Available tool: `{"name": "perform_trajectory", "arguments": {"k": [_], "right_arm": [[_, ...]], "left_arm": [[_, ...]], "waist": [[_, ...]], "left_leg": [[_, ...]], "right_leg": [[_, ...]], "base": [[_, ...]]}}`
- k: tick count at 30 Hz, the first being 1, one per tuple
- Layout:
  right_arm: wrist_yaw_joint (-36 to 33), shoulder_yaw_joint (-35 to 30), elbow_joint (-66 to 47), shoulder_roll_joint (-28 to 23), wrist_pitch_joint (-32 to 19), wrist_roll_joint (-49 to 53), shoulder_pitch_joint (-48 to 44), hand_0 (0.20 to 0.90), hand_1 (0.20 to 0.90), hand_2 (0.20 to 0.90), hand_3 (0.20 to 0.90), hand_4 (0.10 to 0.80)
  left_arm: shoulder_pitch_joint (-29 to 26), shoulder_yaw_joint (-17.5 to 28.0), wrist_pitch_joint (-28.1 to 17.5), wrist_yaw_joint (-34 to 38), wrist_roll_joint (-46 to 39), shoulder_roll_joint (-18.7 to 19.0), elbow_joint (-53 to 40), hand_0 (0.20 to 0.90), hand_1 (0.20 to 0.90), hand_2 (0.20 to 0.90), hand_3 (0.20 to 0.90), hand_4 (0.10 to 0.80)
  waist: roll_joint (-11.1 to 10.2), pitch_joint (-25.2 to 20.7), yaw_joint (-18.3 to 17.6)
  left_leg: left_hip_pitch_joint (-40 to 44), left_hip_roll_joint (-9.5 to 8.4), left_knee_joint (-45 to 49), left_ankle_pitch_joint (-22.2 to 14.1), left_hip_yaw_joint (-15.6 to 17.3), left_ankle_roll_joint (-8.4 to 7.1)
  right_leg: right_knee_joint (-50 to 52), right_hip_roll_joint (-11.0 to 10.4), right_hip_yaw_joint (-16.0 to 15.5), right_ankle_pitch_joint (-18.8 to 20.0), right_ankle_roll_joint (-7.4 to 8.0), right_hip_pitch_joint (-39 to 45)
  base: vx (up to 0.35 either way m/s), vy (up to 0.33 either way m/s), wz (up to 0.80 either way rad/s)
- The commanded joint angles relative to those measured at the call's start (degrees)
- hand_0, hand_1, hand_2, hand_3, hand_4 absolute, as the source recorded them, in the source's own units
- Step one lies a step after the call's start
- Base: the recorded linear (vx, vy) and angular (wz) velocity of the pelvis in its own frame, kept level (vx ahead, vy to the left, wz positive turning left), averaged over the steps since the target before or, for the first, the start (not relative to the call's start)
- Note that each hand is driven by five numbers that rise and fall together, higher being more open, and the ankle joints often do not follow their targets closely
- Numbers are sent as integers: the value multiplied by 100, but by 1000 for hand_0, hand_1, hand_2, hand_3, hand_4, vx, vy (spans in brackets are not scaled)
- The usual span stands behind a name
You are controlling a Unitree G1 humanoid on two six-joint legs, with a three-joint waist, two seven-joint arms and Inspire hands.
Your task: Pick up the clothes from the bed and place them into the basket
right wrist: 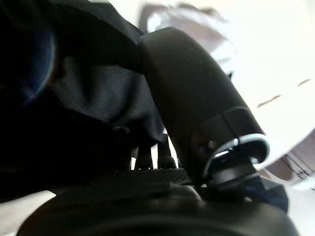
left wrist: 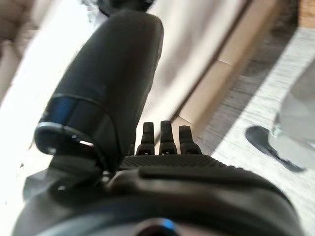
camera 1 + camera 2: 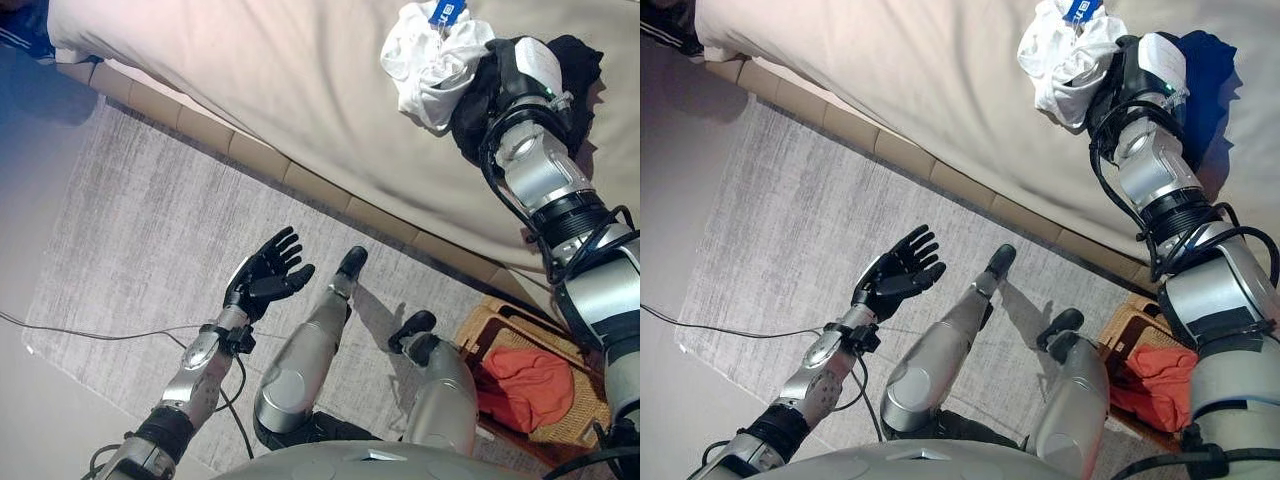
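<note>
A crumpled white garment (image 3: 430, 60) with a blue tag lies on the beige bed (image 3: 250, 70) at the far right. A black garment (image 3: 578, 55) lies right beside it. My right hand (image 3: 520, 75) is stretched over the bed and is moving at the black garment, which covers much of it in the right wrist view (image 1: 88, 98). My left hand (image 3: 262, 278) hangs open over the rug, holding nothing. A wicker basket (image 3: 490, 318) stands on the floor at the lower right with an orange cloth (image 3: 525, 385) in it.
A grey rug (image 3: 130, 230) covers the floor beside the bed. The bed's padded edge (image 3: 260, 155) runs diagonally across the view. A thin cable (image 3: 60, 333) lies across the rug at the left.
</note>
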Motion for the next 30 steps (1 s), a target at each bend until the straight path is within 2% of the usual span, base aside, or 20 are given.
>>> {"name": "perform_trajectory", "arguments": {"k": [1, 2, 3, 4, 5, 6, 7, 8, 10, 11, 12, 13, 16, 21, 23, 26, 30], "right_arm": [[328, 669, 215, -379, 250, -105, -575, 900, 900, 900, 900, 800], [483, 762, 421, -393, 310, -213, -618, 900, 900, 900, 900, 800], [518, 779, 461, -393, 326, -230, -629, 848, 848, 848, 840, 740], [693, 870, 637, -404, 484, -376, -674, 768, 768, 768, 746, 646], [869, 989, 843, -414, 631, -620, -741, 766, 766, 766, 744, 644], [1189, 1138, 1145, -439, 822, -964, -828, 700, 700, 700, 667, 567], [1481, 1263, 1330, -473, 939, -1205, -891, 691, 691, 691, 656, 556], [2170, 1555, 1664, -517, 1324, -1676, -1020, 695, 695, 695, 661, 561], [2828, 1841, 2084, -496, 1589, -2130, -1164, 658, 658, 658, 617, 517], [3098, 1931, 2295, -456, 1629, -2374, -1246, 568, 568, 568, 513, 413], [3077, 1973, 2439, -434, 1581, -2387, -1294, 366, 366, 366, 277, 177], [3089, 2022, 2515, -380, 1585, -2421, -1372, 300, 300, 300, 200, 100], [2778, 2057, 2570, -319, 1513, -2276, -1583, 300, 300, 300, 200, 100], [1957, 2106, 2357, -558, 830, -2064, -1630, 300, 300, 300, 200, 100], [1654, 2062, 2133, -642, 744, -1843, -1544, 300, 300, 300, 200, 100], [811, 1669, 1297, -856, 568, -927, -1200, 300, 300, 300, 200, 100], [-237, 689, 385, -914, -94, 283, -639, 300, 300, 300, 200, 100]], "left_arm": [[468, 273, -537, -53, -219, 169, -612, 900, 900, 900, 900, 800], [475, 261, -537, -60, -255, 205, -629, 900, 900, 900, 900, 800], [475, 259, -539, -61, -259, 208, -632, 900, 900, 900, 900, 800], [478, 250, -532, -73, -276, 228, -644, 900, 900, 900, 900, 800], [474, 249, -523, -89, -280, 243, -655, 900, 900, 900, 900, 800], [481, 229, -535, -99, -285, 274, -674, 900, 900, 900, 900, 800], [492, 221, -532, -100, -289, 301, -704, 900, 900, 900, 900, 800], [497, 213, -519, -79, -314, 350, -765, 900, 900, 900, 900, 800], [466, 202, -492, -27, -356, 401, -804, 900, 900, 900, 900, 800], [439, 191, -473, -1, -373, 416, -823, 900, 900, 900, 900, 800], [411, 175, -450, 26, -387, 418, -847, 900, 900, 900, 900, 800], [373, 165, -397, 42, -408, 431, -879, 900, 900, 900, 900, 800], [340, 109, -376, 2, -399, 443, -850, 900, 900, 900, 900, 800], [474, 154, -433, -59, -425, 438, -836, 900, 900, 900, 900, 800], [504, 175, -465, -82, -464, 464, -839, 900, 900, 900, 900, 800], [550, 283, -498, -111, -462, 447, -823, 900, 900, 900, 900, 800], [491, 411, -506, -21, -385, 329, -688, 900, 900, 900, 900, 800]], "waist": [[48, -149, 44], [65, -149, 53], [67, -149, 54], [78, -149, 64], [83, -149, 73], [86, -149, 83], [89, -149, 91], [99, -149, 108], [100, -149, 133], [108, -149, 148], [120, -149, 157], [124, -149, 175], [138, -149, 196], [91, -149, 128], [71, -149, 87], [-7, -149, -62], [-149, -149, -297]], "left_leg": [[-444, -55, 1139, -1112, 633, 479], [-517, -57, 1199, -1122, 645, 482], [-530, -57, 1208, -1124, 647, 483], [-569, -54, 1229, -1124, 654, 489], [-590, -42, 1233, -1119, 669, 497], [-603, -28, 1230, -1114, 684, 505], [-610, -27, 1230, -1109, 687, 501], [-609, -14, 1220, -1093, 704, 497], [-571, -6, 1201, -1083, 710, 497], [-566, -7, 1213, -1077, 708, 489], [-566, -5, 1219, -1072, 709, 496], [-544, -2, 1208, -1066, 716, 506], [-528, -3, 1256, -1087, 724, 487], [-414, 28, 1277, -1137, 781, 475], [-370, 43, 1278, -1160, 811, 489], [-171, 98, 1238, -1220, 852, 498], [359, 176, 1101, -1320, 924, 485]], "right_leg": [[225, 499, 12, 285, -345, -378], [275, 502, 20, 279, -350, -446], [282, 503, 22, 278, -351, -457], [298, 508, 28, 278, -354, -493], [306, 511, 35, 281, -357, -520], [306, 526, 39, 289, -354, -538], [286, 539, 45, 304, -348, -539], [260, 550, 40, 317, -349, -528], [248, 566, 32, 318, -354, -491], [250, 572, 37, 323, -356, -478], [258, 564, 32, 331, -354, -483], [249, 567, 32, 335, -362, -471], [263, 547, 15, 344, -360, -451], [246, 577, 64, 333, -371, -361], [243, 583, 84, 332, -368, -339], [180, 607, 150, 343, -349, -195], [-34, 674, 303, 344, -330, 265]], "base": [[0, 0, 0], [0, 0, 0], [0, 0, 0], [0, 0, 0], [-40, -14, 5], [-36, -11, 7], [-46, -8, 5], [-35, -4, 2], [-16, -1, 0], [-25, -6, 4], [-32, -10, 2], [-39, -12, 1], [-19, -2, -4], [-13, 15, -9], [-15, 5, -4], [-20, 0, -6], [16, 33, -14]]}}
